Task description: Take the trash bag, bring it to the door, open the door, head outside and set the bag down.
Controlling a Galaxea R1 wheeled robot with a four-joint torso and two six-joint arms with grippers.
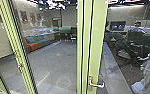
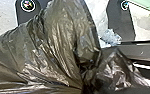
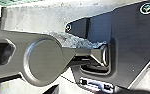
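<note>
1 dark bag (image 2: 58, 42); tiled floor (image 1: 52, 60), colourful seats (image 1: 31, 47).

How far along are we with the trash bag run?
Pick-up looks done: the dark trash bag bunches up large in the left wrist view. The carry looks in hand, with the green-framed door and its handle near ahead; whether it stands open, I can't tell. Putting the bag down is left.

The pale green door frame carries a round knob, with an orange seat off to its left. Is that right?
Not a round knob: the head view shows a metal lever handle on the pale green door frame. The orange seat is off to its left.
</note>
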